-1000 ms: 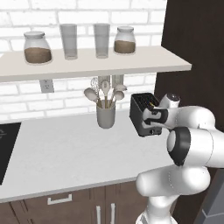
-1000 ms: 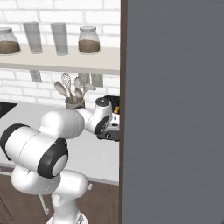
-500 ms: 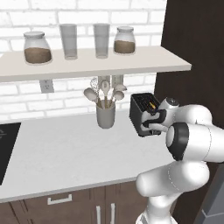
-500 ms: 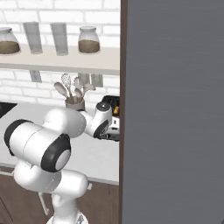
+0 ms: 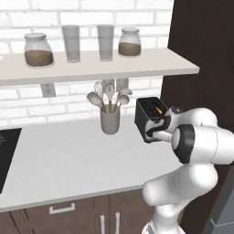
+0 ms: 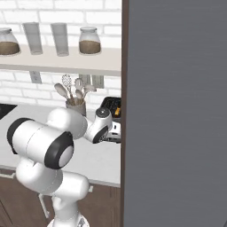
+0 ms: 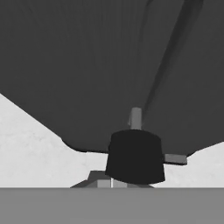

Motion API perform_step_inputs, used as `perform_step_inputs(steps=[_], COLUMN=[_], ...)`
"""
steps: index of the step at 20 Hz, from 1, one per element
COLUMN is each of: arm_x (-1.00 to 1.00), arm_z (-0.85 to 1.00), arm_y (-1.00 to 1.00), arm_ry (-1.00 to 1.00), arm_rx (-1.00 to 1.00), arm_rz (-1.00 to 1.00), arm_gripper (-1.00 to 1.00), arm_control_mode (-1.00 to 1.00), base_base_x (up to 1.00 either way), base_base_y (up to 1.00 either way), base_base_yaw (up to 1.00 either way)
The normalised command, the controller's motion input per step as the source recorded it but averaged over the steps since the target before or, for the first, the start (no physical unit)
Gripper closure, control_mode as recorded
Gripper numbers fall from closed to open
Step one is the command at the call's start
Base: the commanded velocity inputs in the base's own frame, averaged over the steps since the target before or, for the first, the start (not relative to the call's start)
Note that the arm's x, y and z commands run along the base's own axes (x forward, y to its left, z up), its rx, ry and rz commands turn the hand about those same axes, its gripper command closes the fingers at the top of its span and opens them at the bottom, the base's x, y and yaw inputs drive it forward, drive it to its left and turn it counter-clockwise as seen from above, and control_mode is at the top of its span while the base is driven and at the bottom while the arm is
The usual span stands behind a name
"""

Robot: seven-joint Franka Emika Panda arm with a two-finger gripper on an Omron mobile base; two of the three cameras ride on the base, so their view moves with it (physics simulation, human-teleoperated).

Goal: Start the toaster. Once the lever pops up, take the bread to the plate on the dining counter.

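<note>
Since a second ago your arm has pushed its forearm further forward and its hand lower, so the hand now sits tighter against the near face of the toaster (image 5: 151, 118); nothing else on the counter has shifted. You'll find the toaster standing on the white counter (image 5: 68, 164) at its far right end, hard by the dark cabinet wall (image 5: 201, 55), with something orange-brown showing in its top slots. In the hand view, the toaster's dark face looms right in front of you, with a small grey lever (image 7: 135, 118) sticking out just above a black rounded knob (image 7: 134, 155). Your claw (image 5: 157, 135) is closed, fingers together, holding nothing, and pressed close to the toaster's lower front; whether it touches the lever you cannot tell. To the left of the toaster stands a grey cup of spoons (image 5: 110, 119). Above, the shelf (image 5: 91, 68) carries two jars and two glasses. A black cooktop (image 5: 5, 153) lies at the far left.
</note>
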Motion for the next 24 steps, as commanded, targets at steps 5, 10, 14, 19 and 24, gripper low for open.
perform_step_inputs(steps=[5, 10, 14, 19, 24], arm_x=[0.00, -0.07, -0.26, -0.39, -0.23], arm_z=[-0.12, 0.13, 0.51, 0.82, 0.99], arm_y=[0.12, 0.01, 0.00, 0.00, 0.02], arm_ry=[0.00, -0.01, 0.00, -0.01, 0.00], arm_rx=[0.00, 0.00, 0.00, 0.00, -0.03], arm_rz=[0.00, 0.00, 0.00, 0.00, 0.00], arm_gripper=[1.00, 1.00, 1.00, 1.00, 1.00], arm_control_mode=[-1.00, -1.00, -1.00, -1.00, -1.00], base_base_x=[0.00, 0.00, 0.00, 0.00, 0.00], base_base_y=[0.00, 0.00, 0.00, 0.00, 0.00], base_base_yaw=[0.00, 0.00, 0.00, 0.00, 0.00])
